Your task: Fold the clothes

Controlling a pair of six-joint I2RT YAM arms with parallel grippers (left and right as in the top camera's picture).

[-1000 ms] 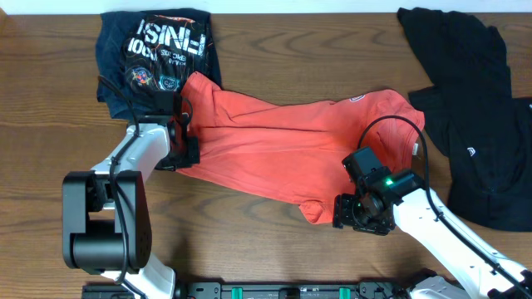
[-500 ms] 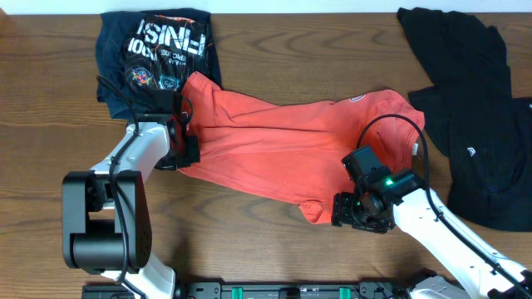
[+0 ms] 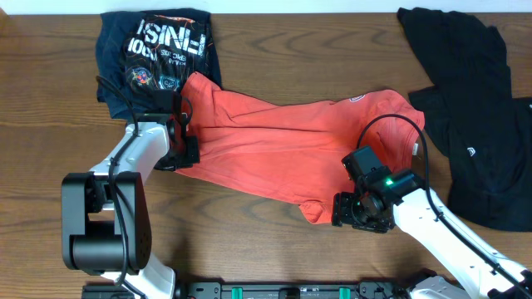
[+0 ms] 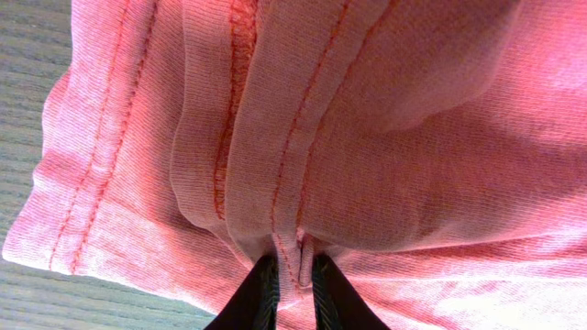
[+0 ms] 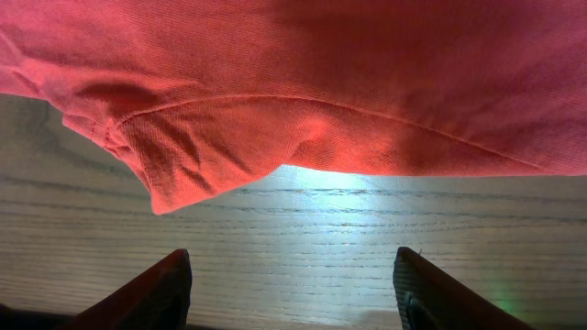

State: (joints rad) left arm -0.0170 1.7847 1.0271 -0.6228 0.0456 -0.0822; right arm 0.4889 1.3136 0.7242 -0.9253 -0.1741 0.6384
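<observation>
Overhead: could skew the T-shirt (image 3: 283, 141), spread across the worktop (image 3: 50, 100) toward its far edge, if hauled by left gripper (image 3: 184, 154) alone; left wrist: clamped on a bunched hem fold, thin enough to slip free; right wrist: right gripper (image 5: 289, 257) splayed and empty, hovering just short of the cloth's near corner.
</observation>
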